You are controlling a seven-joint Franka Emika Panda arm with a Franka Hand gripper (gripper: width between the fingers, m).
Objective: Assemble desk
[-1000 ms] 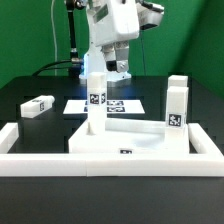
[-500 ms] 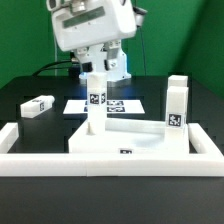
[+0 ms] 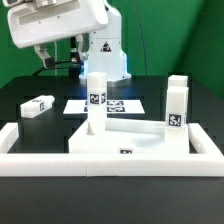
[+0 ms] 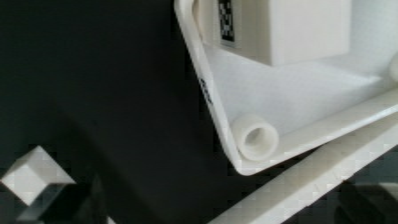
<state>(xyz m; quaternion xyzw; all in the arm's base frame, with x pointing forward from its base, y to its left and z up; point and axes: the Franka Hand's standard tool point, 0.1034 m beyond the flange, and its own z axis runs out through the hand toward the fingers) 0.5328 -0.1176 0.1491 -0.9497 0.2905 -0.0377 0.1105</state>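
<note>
The black worktop [image 3: 30,85] carries everything; a white border bar [image 3: 110,162] runs along its near edge, with side bars turning back at either end; the robot arm's white body [image 3: 60,22] fills the upper part of the exterior view, toward that view's left, raised well above the parts. The desk top [image 3: 128,142] lies flat inside the bars, below the hand and toward the exterior view's right of it; in the wrist view its rounded corner shows a round socket hole [image 4: 258,139]. One desk leg [image 3: 97,103] stands upright on the top's far corner, nearest beneath the hand; a second leg [image 3: 177,103] stands upright at the exterior view's right, well apart from the hand; a third leg [image 3: 38,104] lies on its side on the worktop, below the hand and near it. The marker board [image 3: 125,104] lies flat behind the standing leg. The hand [image 3: 47,53] hangs in the air with nothing visible in it; it is wide open.
</note>
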